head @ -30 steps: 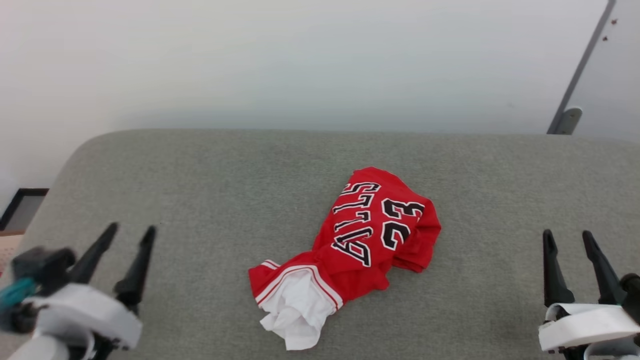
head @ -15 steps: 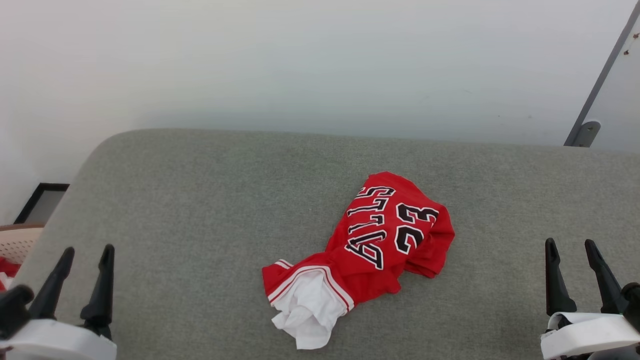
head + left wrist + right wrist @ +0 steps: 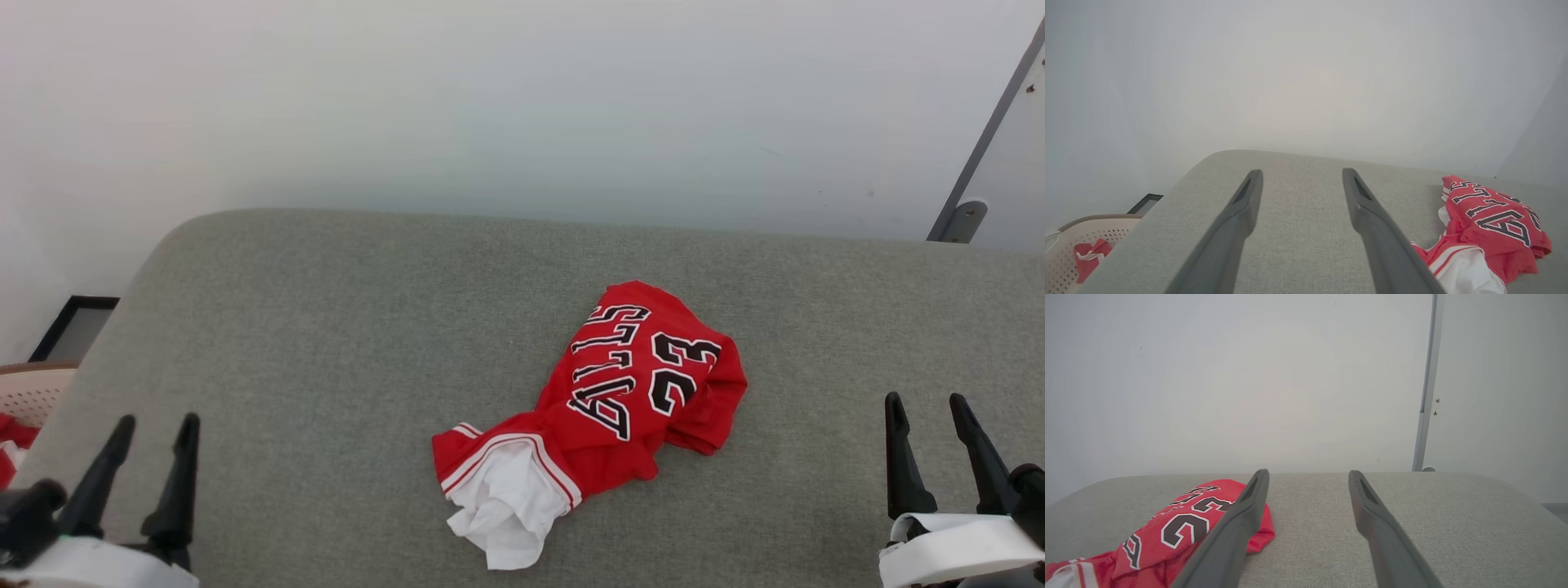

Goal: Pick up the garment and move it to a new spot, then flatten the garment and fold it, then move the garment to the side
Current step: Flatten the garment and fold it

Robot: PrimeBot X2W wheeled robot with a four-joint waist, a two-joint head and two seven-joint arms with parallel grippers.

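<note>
Left tool [image 3: 159,420] near basket [image 3: 1112,233] of red cloth [image 3: 1086,254]

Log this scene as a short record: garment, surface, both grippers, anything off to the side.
garment: red jersey, crumpled in a heap, white sleeve bunched at its near end, not flattened or folded
surface: grey cloth-covered table top, garment lying near its middle
left gripper: open, empty, apart from the garment
right gripper: open, empty, apart from the garment
off to the left: pale perforated basket with red cloth inside
</note>
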